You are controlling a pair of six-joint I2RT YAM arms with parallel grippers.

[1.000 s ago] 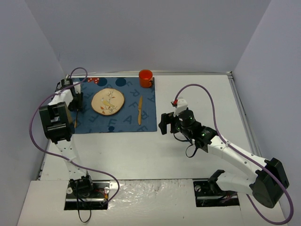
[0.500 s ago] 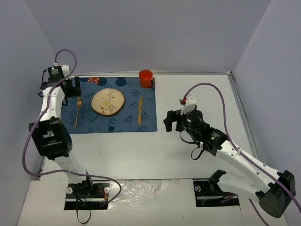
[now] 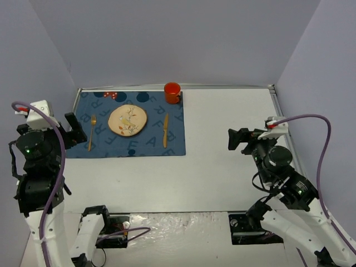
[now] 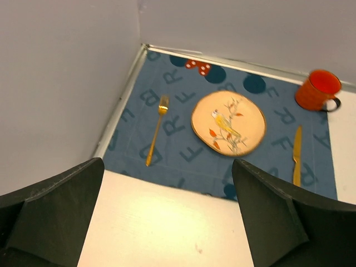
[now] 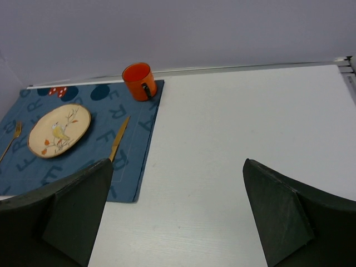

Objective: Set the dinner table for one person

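The white dinner table (image 3: pixel 233 122) carries a dark blue lettered placemat (image 3: pixel 150 146) at its far left. On the mat lie a gold fork (image 3: pixel 91 132), a bird-patterned plate (image 3: pixel 127 119) and a gold knife (image 3: pixel 165 130), with an orange mug (image 3: pixel 172 92) at the far right corner. My left gripper (image 3: pixel 71 129) hangs open above the mat's near left corner, holding nothing. My right gripper (image 3: pixel 239 139) is open and empty over bare table to the right. The left wrist view shows the fork (image 4: pixel 156 129), plate (image 4: pixel 228 122) and knife (image 4: pixel 297 154); the right wrist view shows the mug (image 5: pixel 138 80).
Grey walls close in the table on the left, back and right, and a thin metal rim (image 3: pixel 222 86) runs along the far edge. The arm bases (image 3: pixel 105 222) sit at the near edge on a foil-covered strip. Purple cables loop off both arms.
My left gripper opened, left the fork lying on the mat and pulled back to the near left. My right arm withdrew to the right, away from the mat.
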